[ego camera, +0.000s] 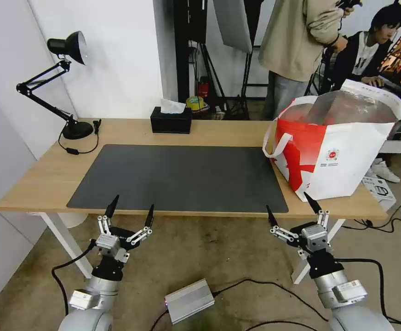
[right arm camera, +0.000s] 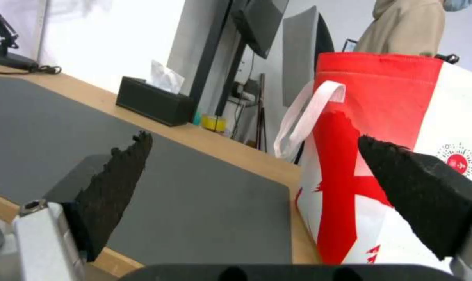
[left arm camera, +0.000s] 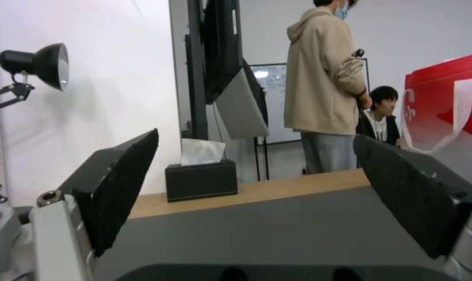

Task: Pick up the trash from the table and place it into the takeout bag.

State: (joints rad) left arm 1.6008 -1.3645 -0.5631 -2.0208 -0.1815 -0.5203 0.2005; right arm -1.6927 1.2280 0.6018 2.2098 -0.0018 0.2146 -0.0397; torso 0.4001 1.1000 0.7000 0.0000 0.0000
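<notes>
At far left of the bench (ego camera: 44, 179), a black desk lamp (ego camera: 67, 50) stands on its round base, cord trailing beside it. Left claw (ego camera: 130, 210) hangs just off the near edge, above bench level, fingers spread wide, nothing in them. Dark grey mat (ego camera: 182, 177) covers the bench centre, w/ no trash on it. Black tissue box (ego camera: 170, 120) sits at the far edge, behind the mat, white tissue sticking up. Right claw (ego camera: 291, 206) also hangs off the near edge, wide open, holding nothing, pts toward the bag. Takeout bag (ego camera: 347, 156) stands upright at the right end of the bench, just beside the mat's right edge, mouth open w/ foil lining showing, white strap handle drooping on its red left side.
</notes>
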